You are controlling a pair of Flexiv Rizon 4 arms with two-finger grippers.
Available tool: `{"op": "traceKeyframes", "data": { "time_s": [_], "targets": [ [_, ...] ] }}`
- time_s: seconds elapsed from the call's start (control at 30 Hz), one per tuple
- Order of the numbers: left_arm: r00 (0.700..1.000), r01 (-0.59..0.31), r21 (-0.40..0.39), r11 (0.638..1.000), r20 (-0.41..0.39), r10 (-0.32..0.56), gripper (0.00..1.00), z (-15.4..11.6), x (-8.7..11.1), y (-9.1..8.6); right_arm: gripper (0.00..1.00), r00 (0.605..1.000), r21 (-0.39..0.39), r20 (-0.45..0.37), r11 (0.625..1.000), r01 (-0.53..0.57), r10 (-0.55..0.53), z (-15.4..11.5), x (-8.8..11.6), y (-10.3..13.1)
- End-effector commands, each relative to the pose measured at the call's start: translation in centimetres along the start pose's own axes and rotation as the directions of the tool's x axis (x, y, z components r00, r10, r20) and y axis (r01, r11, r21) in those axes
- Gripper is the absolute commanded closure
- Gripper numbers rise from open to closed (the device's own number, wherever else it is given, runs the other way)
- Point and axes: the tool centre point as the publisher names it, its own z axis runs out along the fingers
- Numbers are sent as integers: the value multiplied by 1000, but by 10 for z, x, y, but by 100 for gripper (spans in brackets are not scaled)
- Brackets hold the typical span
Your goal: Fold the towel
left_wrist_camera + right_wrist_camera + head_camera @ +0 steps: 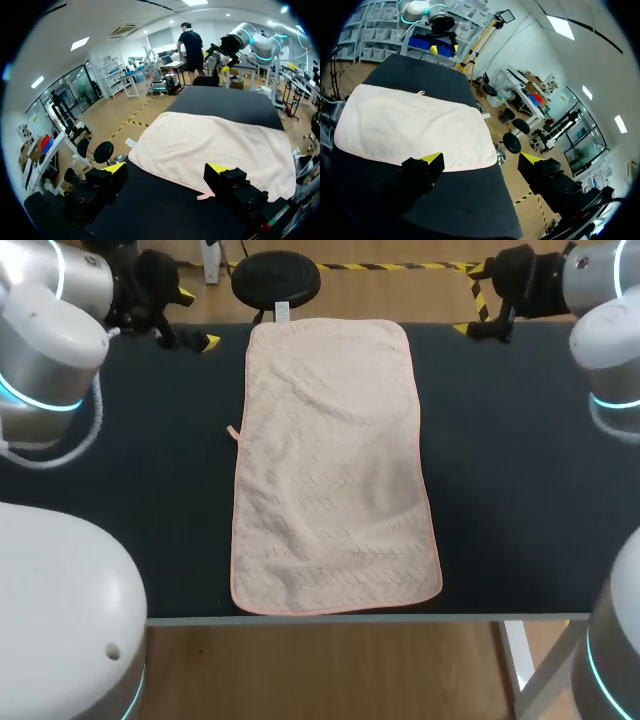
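Observation:
A pale pink towel [335,470] lies spread flat and lengthwise down the middle of the dark table [520,470], its near edge at the table's front. My left gripper [198,317] hovers open over the far left of the table, beside the towel's far left corner. My right gripper [470,300] hangs open at the far right, beside the far right corner. In the left wrist view the towel [215,145] lies ahead of the open gripper [166,169]. In the right wrist view the towel [410,127] lies ahead of the open gripper [481,159]. Neither gripper touches the towel.
A small loop tab [233,430] sticks out from the towel's left edge, and a white label [282,310] from its far edge. Bare dark tabletop lies on both sides of the towel. My arms' pale bodies fill the near corners.

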Motion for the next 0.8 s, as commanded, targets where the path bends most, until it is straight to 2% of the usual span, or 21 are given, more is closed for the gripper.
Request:
{"op": "traceKeyframes", "data": {
  "time_s": [0.03,0.37,0.43,0.57,0.67,0.8],
  "targets": [
    [971,-225,-323,919,-146,187,0,-2,-8,-3,0,885,93,-373,938,335,-279,-3,-7,1],
    [971,-225,-323,919,-146,187,0,-2,-8,-3,0,885,93,-373,938,335,-279,-3,-7,1],
    [957,-277,-332,902,-178,228,0,2,-5,-3,0,880,96,-381,935,343,-284,-2,-4,4],
    [923,-372,-391,842,-252,291,0,7,5,-7,0,866,170,-429,919,357,-257,1,9,9],
    [893,-438,-420,795,-306,330,0,8,16,-7,0,875,228,-442,918,323,-198,3,19,11],
    [871,-477,-443,759,-356,340,0,10,31,-3,0,896,302,-430,918,257,-110,8,36,14]
  ]
}}
